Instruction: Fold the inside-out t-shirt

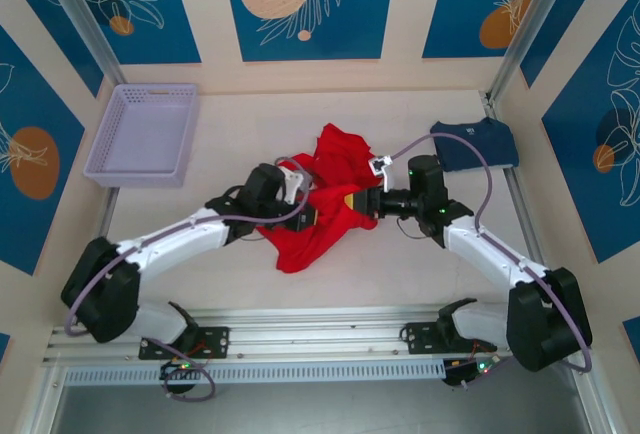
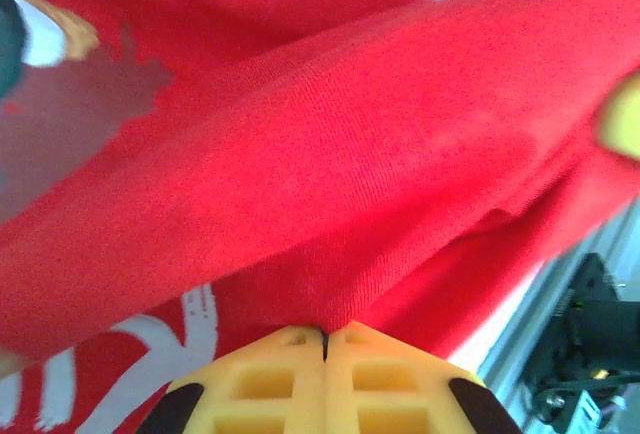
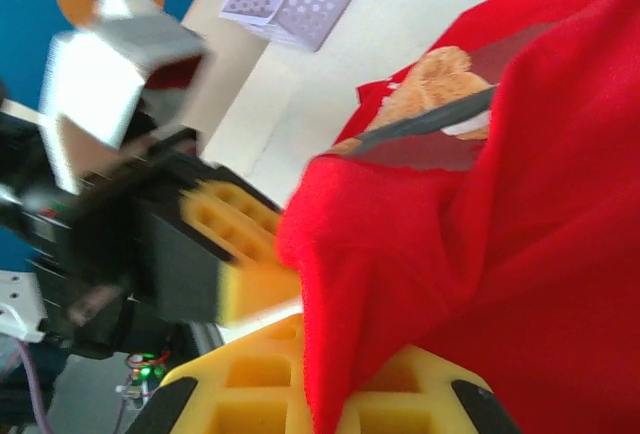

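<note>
The inside-out t-shirt (image 1: 330,159), bright red, is bunched up in the middle of the table between both arms. My left gripper (image 1: 318,216) comes in from the left and is shut on a fold of it; in the left wrist view the yellow fingertips (image 2: 325,332) meet with red cloth (image 2: 330,184) pinched at their tips. From the right, my right gripper (image 1: 354,201) is shut on another fold, and red cloth (image 3: 480,254) runs down between its yellow fingers (image 3: 335,354). The two grippers sit close together, almost tip to tip. The left gripper's yellow finger (image 3: 240,254) shows blurred in the right wrist view.
A lavender plastic basket (image 1: 145,134) stands at the back left of the table. A folded navy blue t-shirt (image 1: 475,144) lies at the back right. An aluminium rail (image 1: 320,339) runs along the near edge, by the arm bases.
</note>
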{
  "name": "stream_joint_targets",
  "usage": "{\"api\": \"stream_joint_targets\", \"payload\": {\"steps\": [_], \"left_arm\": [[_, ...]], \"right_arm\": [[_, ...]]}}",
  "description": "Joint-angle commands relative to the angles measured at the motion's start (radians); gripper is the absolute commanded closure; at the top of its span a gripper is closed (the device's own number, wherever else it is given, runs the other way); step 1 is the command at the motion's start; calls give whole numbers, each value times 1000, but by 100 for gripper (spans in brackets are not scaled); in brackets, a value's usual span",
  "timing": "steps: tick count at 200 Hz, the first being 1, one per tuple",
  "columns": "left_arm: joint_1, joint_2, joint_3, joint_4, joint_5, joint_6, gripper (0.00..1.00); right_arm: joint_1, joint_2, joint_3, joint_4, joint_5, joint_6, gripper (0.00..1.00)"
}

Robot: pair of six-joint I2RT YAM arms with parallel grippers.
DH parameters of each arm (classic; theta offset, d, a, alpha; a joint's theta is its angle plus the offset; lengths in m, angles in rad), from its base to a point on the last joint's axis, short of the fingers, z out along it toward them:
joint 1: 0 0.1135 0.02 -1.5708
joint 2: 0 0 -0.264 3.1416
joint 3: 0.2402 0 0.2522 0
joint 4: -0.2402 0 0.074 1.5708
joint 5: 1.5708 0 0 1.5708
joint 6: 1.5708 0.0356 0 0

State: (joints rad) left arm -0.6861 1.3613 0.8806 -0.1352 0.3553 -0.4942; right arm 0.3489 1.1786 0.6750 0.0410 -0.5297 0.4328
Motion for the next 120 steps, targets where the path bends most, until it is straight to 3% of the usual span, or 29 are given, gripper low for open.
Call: {"api": "stream_joint_targets", "payload": {"steps": [1, 32, 55, 87, 120], "left_arm": [[78, -131, -18, -19, 132, 50, 100], [148, -215, -32, -38, 269, 46, 100], [164, -227, -35, -50, 312, 78, 100], [166, -210, -37, -41, 319, 102, 100], [166, -180, -33, -21, 352, 82, 100]], "right_arm": [[-7, -43, 47, -127, 45, -70, 100], [9, -37, 59, -169, 114, -50, 99], [39, -1, 80, -203, 171, -26, 93], [91, 76, 158, -339, 285, -32, 77], [145, 97, 247, -497, 491, -123, 65]]}}
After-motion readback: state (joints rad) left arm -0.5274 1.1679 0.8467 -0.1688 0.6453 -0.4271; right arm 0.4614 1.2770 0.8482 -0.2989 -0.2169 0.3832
